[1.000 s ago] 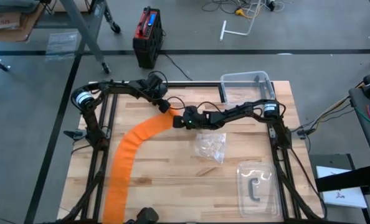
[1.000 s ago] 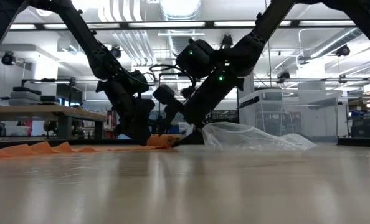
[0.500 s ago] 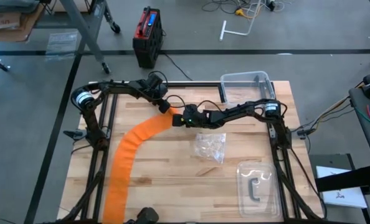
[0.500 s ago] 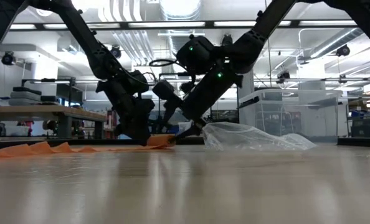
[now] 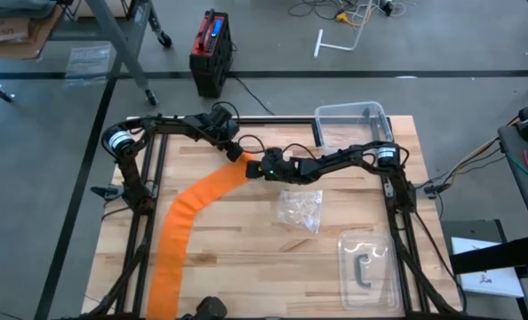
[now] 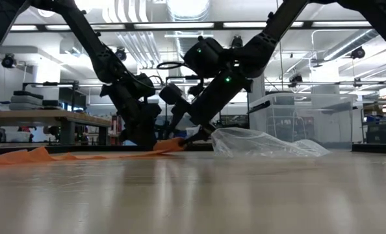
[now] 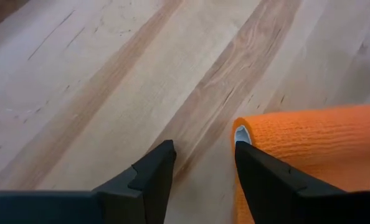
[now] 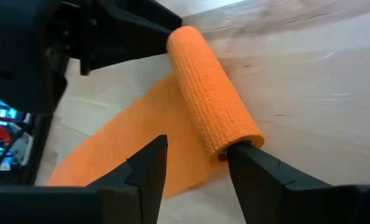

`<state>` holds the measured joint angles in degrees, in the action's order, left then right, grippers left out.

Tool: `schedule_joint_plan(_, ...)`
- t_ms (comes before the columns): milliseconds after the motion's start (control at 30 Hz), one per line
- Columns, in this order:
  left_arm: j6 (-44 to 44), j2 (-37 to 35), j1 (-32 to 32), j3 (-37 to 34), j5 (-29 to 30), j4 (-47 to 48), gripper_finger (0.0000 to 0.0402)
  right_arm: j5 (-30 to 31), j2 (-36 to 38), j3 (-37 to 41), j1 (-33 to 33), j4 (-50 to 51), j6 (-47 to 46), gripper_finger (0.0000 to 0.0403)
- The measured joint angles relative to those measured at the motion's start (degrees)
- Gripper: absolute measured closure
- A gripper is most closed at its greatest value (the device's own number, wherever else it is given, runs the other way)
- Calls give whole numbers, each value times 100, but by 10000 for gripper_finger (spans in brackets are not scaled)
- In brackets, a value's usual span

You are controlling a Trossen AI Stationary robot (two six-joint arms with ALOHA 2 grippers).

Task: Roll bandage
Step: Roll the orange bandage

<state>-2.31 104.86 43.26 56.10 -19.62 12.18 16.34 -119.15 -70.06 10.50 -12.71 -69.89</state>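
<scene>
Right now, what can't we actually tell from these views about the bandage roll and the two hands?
- Bandage: how many turns are wound; every view shows only the roll's outer layer.
- Strip's far end: cut off at the high view's bottom edge.
- Left hand: part open, the roll's end at its right finger only; contact unclear, the finger covers it.
- Right hand: open; fingertip contact hidden under the roll.
- Low view: only the roll's outside shows between the arms.

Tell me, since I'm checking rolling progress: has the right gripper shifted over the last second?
Barely. In the high view the right gripper sits at the bandage roll about where it was, nudged slightly away from the plastic wrapper.
</scene>
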Motion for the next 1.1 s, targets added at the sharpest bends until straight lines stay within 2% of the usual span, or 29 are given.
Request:
schedule_joint_plan(233,15,2,-2,0,-4,-51,254,177,-2,0,0,4,-65,270)
schedule_joint_plan(467,16,7,-2,0,-8,-63,262,287,-2,0,0,1,-63,321)
schedule_joint_plan(667,84,7,-2,0,10,-65,258,318,-2,0,0,-2,-47,361)
schedule_joint_plan(800,183,-89,-11,0,275,-57,251,340,-2,0,-2,-22,122,376)
schedule_joint_plan(933,307,-424,110,0,299,55,241,360,145,0,-9,5,680,384)
schedule_joint_plan(1100,487,-1163,319,0,349,290,226,400,593,-4,-11,88,2010,387)
